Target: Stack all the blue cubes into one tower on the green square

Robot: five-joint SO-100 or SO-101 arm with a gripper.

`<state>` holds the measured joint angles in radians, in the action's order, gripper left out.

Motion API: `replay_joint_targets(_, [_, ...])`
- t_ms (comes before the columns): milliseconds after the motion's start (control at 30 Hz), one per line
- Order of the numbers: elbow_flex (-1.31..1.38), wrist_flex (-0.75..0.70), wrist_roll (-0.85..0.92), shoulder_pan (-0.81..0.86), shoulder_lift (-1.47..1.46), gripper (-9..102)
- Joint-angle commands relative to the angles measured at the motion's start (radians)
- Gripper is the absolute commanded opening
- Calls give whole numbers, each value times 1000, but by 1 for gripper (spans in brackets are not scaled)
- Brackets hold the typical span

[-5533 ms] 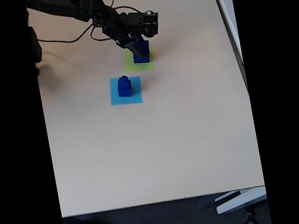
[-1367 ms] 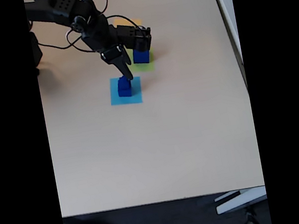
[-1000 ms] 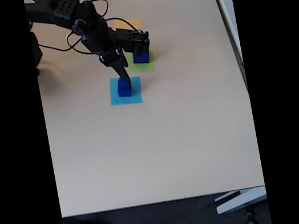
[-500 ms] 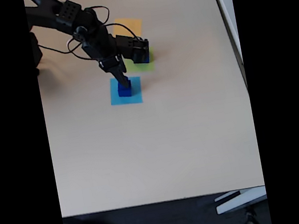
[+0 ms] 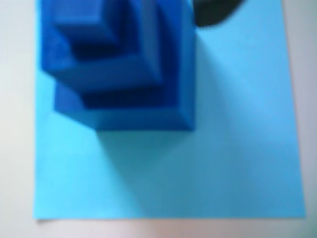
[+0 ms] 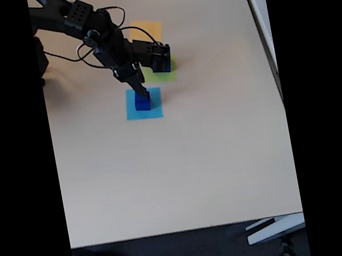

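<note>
End effector [image 6: 142, 95]: down on the blue cubes [image 6: 142, 103], grip state unclear.
Cubes: stacked on light-blue square [image 6: 154, 108].
Green square [image 6: 171, 71]: holds another cube [image 6: 162, 67].

Pale beige table [image 6: 184, 165] with three flat coloured patches.

In the fixed view, a light-blue square patch [image 6: 154, 108] lies near the middle of the table's far half, with a green square [image 6: 171, 73] just beyond it to the right and an orange square patch [image 6: 148, 27] past that. The wrist view shows the light-blue patch [image 5: 237, 148] lying flat on the table [image 5: 15, 124], a stepped stack of blue cubes [image 5: 124, 74] resting in its upper-left part.
</note>
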<state>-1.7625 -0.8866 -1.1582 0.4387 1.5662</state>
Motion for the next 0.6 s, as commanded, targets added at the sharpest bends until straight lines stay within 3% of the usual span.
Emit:
replay_joint_targets(0, [3, 21, 6, 6, 14, 20])
replay_joint_targets(567, [-5, 18, 11, 18, 6, 17])
